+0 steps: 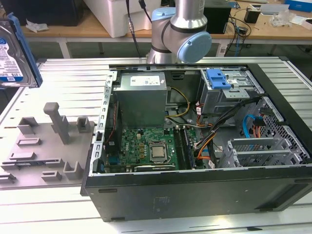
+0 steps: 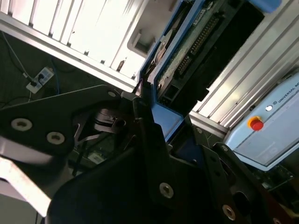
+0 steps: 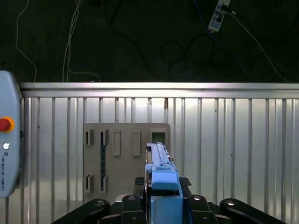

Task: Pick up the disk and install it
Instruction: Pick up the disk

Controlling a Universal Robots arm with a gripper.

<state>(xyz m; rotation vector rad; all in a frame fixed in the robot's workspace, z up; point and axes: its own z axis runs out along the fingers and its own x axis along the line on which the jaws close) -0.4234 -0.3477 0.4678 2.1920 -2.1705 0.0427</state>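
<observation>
The disk (image 1: 13, 52) hangs in the air at the exterior view's far left, above the slatted table, its white-and-blue label facing the camera inside a blue frame. In the first wrist view the disk (image 3: 161, 179) stands edge-on between the black fingers of my gripper (image 3: 162, 205), over the grey fixture. The second wrist view shows the disk's (image 2: 196, 51) circuit-board side, with my gripper (image 2: 154, 123) shut on its blue edge.
The open computer case (image 1: 195, 197) lies on the table, with a blue bracket (image 1: 218, 78) on the grey drive cage at its far side. A grey holding fixture (image 1: 44, 146) sits left of the case. A pendant (image 3: 7, 140) with a red button lies nearby.
</observation>
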